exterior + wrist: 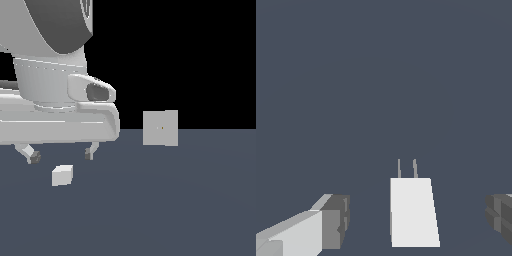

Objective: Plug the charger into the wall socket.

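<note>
The claw (pixel 61 154) hangs spread above the charger (pixel 62 175); the wall socket (pixel 160 128) stands well apart.

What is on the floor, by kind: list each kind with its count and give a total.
Charger: 1
Wall socket: 1
Total: 2
The claw hangs open above the charger and is not counted.

Flat slate-blue floor (pixel 190 210), featureless, even lighting, plain black backdrop (pixel 190 50) above a straight horizon line
</note>
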